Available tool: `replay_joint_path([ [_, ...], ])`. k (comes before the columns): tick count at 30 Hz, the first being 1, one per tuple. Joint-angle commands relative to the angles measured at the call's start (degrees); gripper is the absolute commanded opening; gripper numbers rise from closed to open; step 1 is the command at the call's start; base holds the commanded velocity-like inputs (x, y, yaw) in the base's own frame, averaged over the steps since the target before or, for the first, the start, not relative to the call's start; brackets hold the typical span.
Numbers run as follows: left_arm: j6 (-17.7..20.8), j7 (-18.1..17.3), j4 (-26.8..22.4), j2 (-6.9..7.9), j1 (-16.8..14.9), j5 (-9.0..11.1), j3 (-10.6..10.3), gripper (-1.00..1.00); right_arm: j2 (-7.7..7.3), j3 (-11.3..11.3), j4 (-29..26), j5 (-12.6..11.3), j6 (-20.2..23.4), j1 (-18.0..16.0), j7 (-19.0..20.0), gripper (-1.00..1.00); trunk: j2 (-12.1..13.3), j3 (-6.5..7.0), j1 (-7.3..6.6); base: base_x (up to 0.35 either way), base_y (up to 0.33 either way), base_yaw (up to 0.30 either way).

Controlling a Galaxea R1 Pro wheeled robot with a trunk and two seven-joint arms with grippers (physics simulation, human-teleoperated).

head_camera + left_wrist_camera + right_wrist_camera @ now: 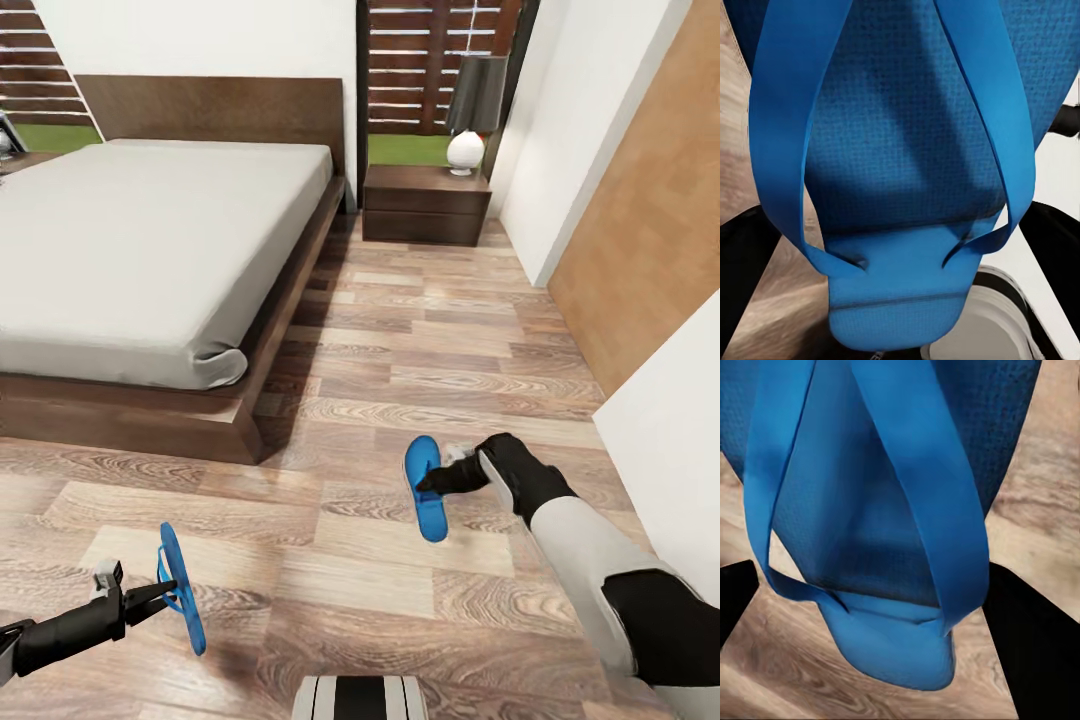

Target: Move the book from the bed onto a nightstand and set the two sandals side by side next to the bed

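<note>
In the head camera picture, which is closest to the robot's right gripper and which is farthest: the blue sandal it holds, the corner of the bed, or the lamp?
From the right gripper:
1. The right-hand sandal, held in that gripper above the floor.
2. The bed, whose near corner lies ahead and to the left.
3. The lamp, on the nightstand at the far wall.

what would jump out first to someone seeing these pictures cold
The two bright blue sandals stand out against the brown plank floor: the left gripper holds one sandal low at the left, and the right gripper holds the other sandal nearer the middle. Behind them the big bed with its grey mattress spreads across the upper left, with a dark nightstand bearing a lamp beyond its far corner.
</note>
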Motion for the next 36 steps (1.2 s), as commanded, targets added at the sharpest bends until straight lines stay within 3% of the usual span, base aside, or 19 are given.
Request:
replay_joint_path([
  [1, 0.58, -0.21, 0.01, 0.02, -0.02, 0.31, -0.37, -1.0, -0.49, -0.73, -0.01, -1.26, -0.26, 0.06, -0.13, -1.0, 0.0, 0.18, -0.03, 0.0, 0.0, 0.0],
  [4, 0.47, -0.24, 0.01, 0.03, -0.02, 0.31, -0.38, -1.0, -3.24, -4.42, 1.45, -7.38, -2.32, 0.55, 0.62, -1.0, 0.04, 0.85, -0.11, 0.0, 0.0, 0.0],
  [7, 0.41, -0.25, 0.01, -0.01, -0.02, 0.31, -0.38, -1.0, -5.88, -5.58, 4.94, -12.78, -4.39, 1.0, 3.09, -1.0, 0.08, 1.51, -0.19, 0.0, 0.0, 0.0],
  [8, 0.35, -0.26, 0.01, -0.06, -0.02, 0.31, -0.38, -1.0, -7.56, -5.94, 8.73, -15.9, -7.43, 1.17, 6.62, -1.0, 0.1, 1.73, -0.21, 0.0, 0.0, 0.0],
  [10, 0.26, -0.26, 0.01, -0.11, -0.02, 0.31, -0.38, -1.0, -8.7, -6.15, 14.42, -17.87, -11.99, 1.3, 11.63, -1.0, 0.12, 2.18, -0.26, 0.0, 0.0, 0.0],
  [14, 0.2, -0.26, 0.01, -0.14, -0.02, 0.31, -0.38, -1.0, -9.31, -6.26, 23.22, -19.44, -18.6, 1.38, 18.14, -1.0, 0.18, 3.06, -0.37, 0.0, 0.0, 0.0],
  [21, 0.13, -0.26, 0.01, -0.23, -0.02, 0.31, -0.38, -1.0, -9.52, -6.37, 29.34, -19.89, -22.27, 1.43, 23.41, -1.0, 0.27, 4.61, -0.55, 0.0, 0.0, 0.0],
  [31, 0.1, -0.28, 0.01, -0.32, -0.02, 0.31, -0.38, -1.0, -9.29, -6.38, 29.66, -20.03, -23.5, 2.88, 24.54, -1.0, 0.4, 6.83, -0.8, 0.0, 0.0, 0.0],
  [36, 0.04, -0.23, 0.01, -0.54, -0.02, 0.31, -0.39, -1.0, -9.49, -6.47, 29.68, -21.76, -23.99, 4.51, 24.57, -1.0, 0.47, 7.94, -0.93, 0.0, 0.0, 0.0],
])
